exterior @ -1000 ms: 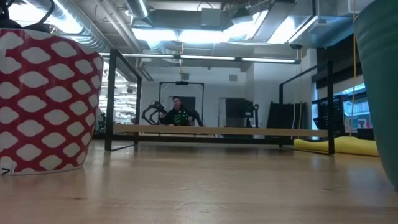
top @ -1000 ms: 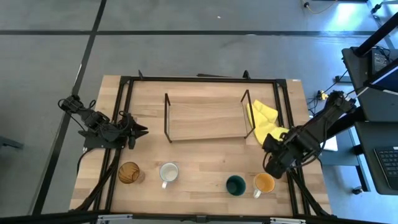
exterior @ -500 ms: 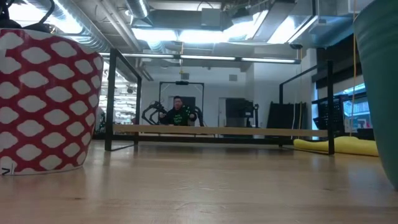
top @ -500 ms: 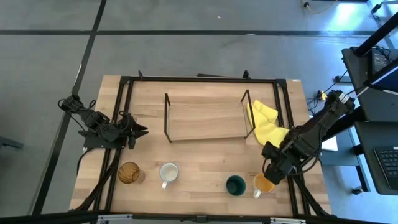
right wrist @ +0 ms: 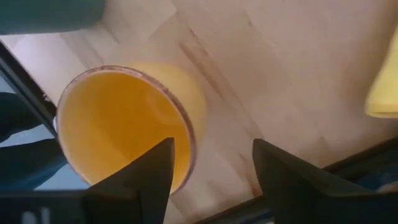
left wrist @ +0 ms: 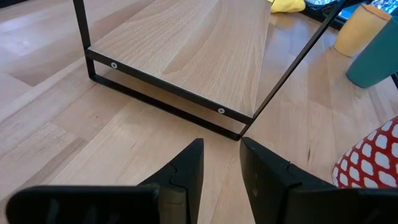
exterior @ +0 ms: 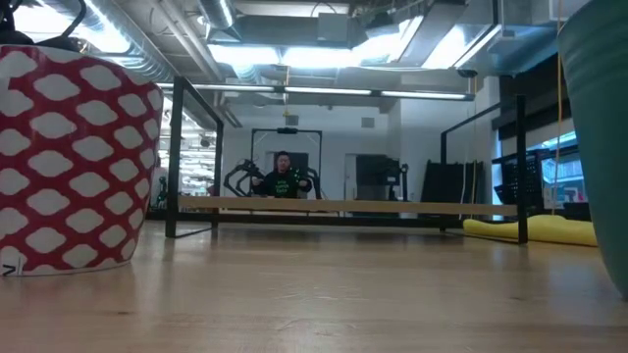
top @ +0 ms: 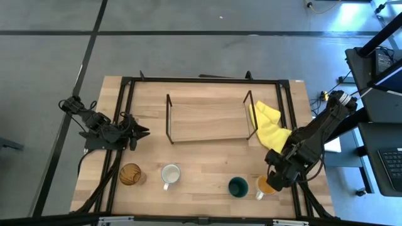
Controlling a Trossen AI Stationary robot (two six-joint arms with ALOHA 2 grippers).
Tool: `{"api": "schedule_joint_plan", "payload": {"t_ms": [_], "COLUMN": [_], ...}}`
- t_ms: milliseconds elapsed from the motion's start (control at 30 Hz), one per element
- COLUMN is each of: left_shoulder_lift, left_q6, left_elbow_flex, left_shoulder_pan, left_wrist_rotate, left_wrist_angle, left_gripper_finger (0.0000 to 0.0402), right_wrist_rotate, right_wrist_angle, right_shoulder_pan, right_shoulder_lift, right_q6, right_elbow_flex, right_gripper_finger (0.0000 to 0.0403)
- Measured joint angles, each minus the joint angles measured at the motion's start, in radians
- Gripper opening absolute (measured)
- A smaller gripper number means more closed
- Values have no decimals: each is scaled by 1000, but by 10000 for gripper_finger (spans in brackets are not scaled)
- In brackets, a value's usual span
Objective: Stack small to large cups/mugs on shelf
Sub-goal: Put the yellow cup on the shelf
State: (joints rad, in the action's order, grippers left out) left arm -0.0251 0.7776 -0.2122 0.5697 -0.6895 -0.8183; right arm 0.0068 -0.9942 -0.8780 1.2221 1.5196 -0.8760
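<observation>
Four vessels stand in a row near the table's front edge: an amber tumbler [top: 130,174], a white mug [top: 170,174] with a red-and-white patterned outside [exterior: 69,162], a dark green cup [top: 238,186] and an orange-inside mug [top: 264,186]. The shelf [top: 207,119] stands empty at mid-table. My right gripper [top: 274,178] is open just above the orange mug [right wrist: 124,118]. One finger [right wrist: 152,171] is over the mug's inside and the other [right wrist: 292,171] is outside its wall. My left gripper [left wrist: 221,165] is slightly open and empty, left of the shelf [left wrist: 186,56].
A yellow cloth [top: 267,122] lies right of the shelf. The table's black frame rails [top: 286,113] run along its edges, one close beside the orange mug [right wrist: 25,81]. The green cup [right wrist: 50,15] stands right next to the orange mug.
My right gripper has moved toward the table's near edge and down, from beside the yellow cloth to over the orange mug, which it now partly covers in the high view. The cups have stayed in place.
</observation>
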Motion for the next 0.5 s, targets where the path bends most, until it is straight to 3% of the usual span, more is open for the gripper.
{"api": "schedule_joint_plan", "payload": {"t_ms": [500], "left_shoulder_lift": [0], "left_q6": [0], "left_elbow_flex": [0], "left_shoulder_pan": [0], "left_wrist_rotate": [0], "left_wrist_angle": [0], "left_gripper_finger": [98], "right_wrist_rotate": [25], "right_wrist_angle": [84], "right_shoulder_pan": [0], "right_shoulder_lift": [0], "right_q6": [2], "right_elbow_flex": [99], "right_gripper_finger": [218]}}
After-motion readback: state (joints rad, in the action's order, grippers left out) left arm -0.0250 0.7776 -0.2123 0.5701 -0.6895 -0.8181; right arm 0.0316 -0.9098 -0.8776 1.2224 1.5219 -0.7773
